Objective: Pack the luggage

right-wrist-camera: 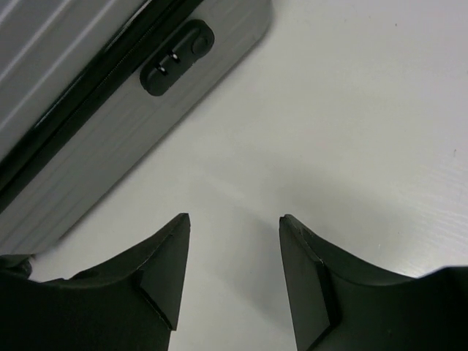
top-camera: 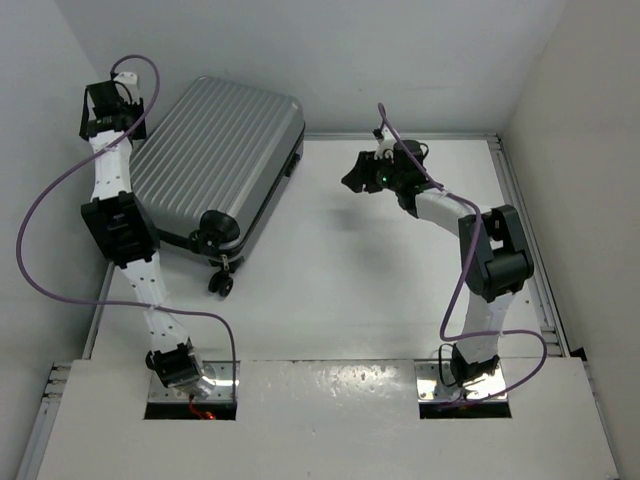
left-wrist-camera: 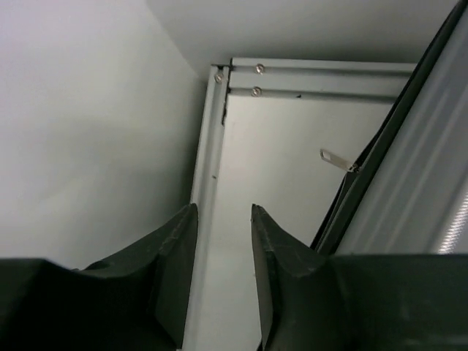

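While the luggage (top-camera: 225, 165) lies shut at ten o'clock on the table (top-camera: 400, 300), we log | left gripper (left-wrist-camera: 223, 219) at its ten o'clock, narrowly parted, empty | right gripper (right-wrist-camera: 234, 219) at its three o'clock, spread, empty.

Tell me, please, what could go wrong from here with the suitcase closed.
The left gripper sits in the narrow gap between wall and luggage; reaching for the zipper pull, it may scrape either. The right gripper hangs open near the lock; a push there could shove the luggage into the left arm.
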